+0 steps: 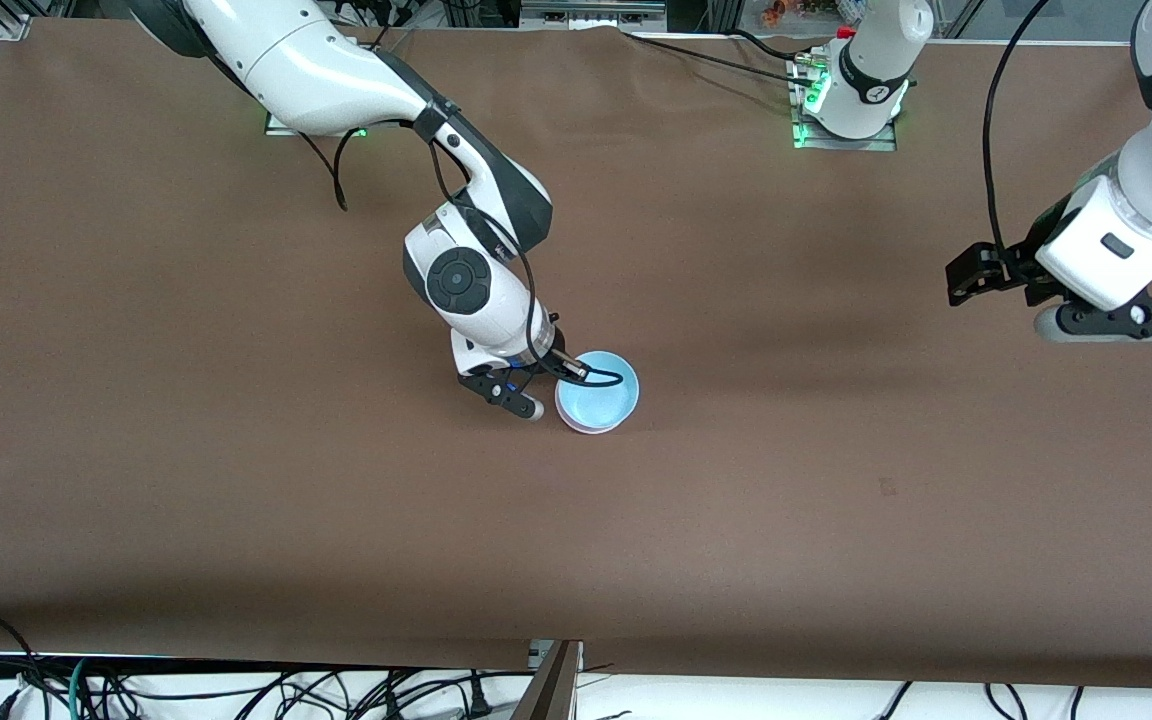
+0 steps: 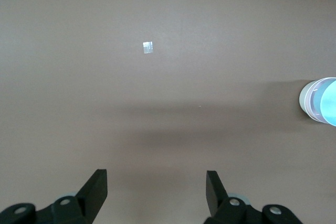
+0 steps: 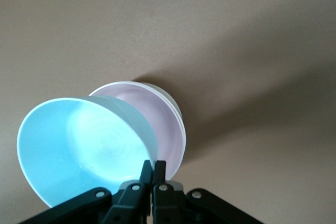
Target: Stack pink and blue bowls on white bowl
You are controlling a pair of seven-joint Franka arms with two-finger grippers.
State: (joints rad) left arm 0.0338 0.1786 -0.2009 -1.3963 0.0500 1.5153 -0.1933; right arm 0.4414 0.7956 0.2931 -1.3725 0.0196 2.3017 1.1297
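Right wrist view shows the right gripper (image 3: 153,169) pinching the blue bowl (image 3: 79,148) tilted over the pink bowl (image 3: 157,124), so next it should lower and release, while the left gripper (image 2: 156,187) moves spread open.

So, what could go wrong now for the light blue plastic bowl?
The right gripper pinches the light blue plastic bowl by one rim point, tilted over the pale pink plastic bowl nested in the white plastic bowl. It may slip, or seat crooked on release. The left gripper is moving, open.
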